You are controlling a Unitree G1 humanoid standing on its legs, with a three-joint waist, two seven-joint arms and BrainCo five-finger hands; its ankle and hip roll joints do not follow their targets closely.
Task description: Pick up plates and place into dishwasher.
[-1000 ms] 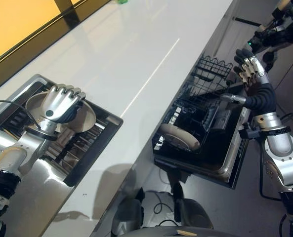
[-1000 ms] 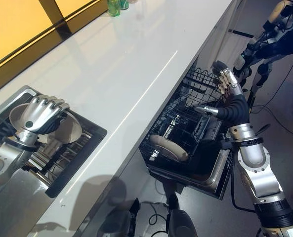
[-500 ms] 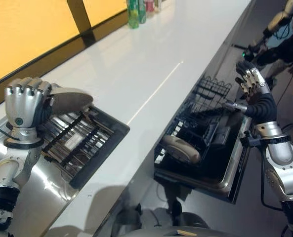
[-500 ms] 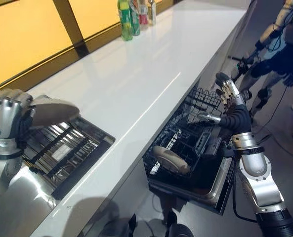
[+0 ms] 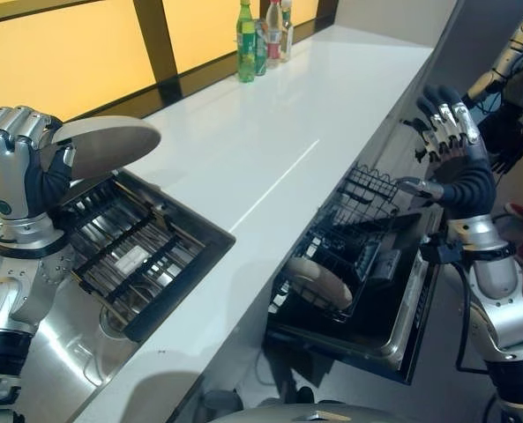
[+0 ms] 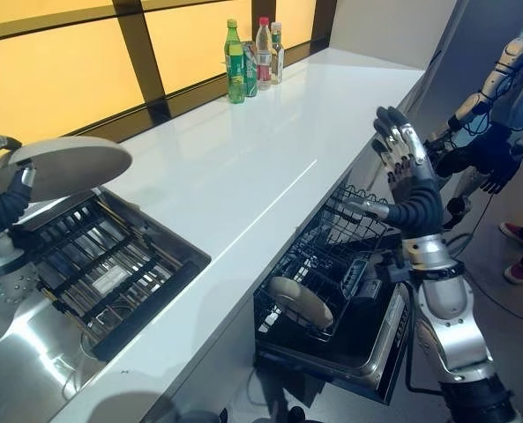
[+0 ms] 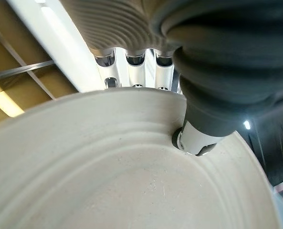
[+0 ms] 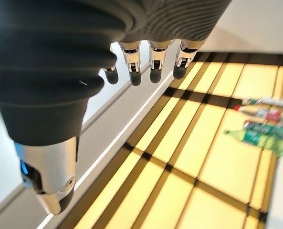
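My left hand (image 5: 16, 163) is shut on a beige plate (image 5: 102, 145), held up above the sink rack (image 5: 129, 251) at the left; the left wrist view shows the thumb (image 7: 203, 129) pressed on the plate (image 7: 122, 181). A second beige plate (image 5: 318, 282) stands in the black wire rack of the open dishwasher (image 5: 349, 291) under the counter's front edge. My right hand (image 5: 451, 145) is raised above the dishwasher's far side, with its fingers (image 8: 153, 59) straight and nothing in it.
A long white counter (image 5: 270, 132) runs between the sink and the dishwasher. Several bottles (image 5: 261, 40) stand at its far end by the yellow window. Another robot's arm (image 6: 508, 79) and a person's shoe (image 6: 515, 271) are at the far right.
My left hand has lifted the plate out of the sink rack and holds it higher. The right hand has risen a little. The camera has tilted up, bringing the bottles into view.
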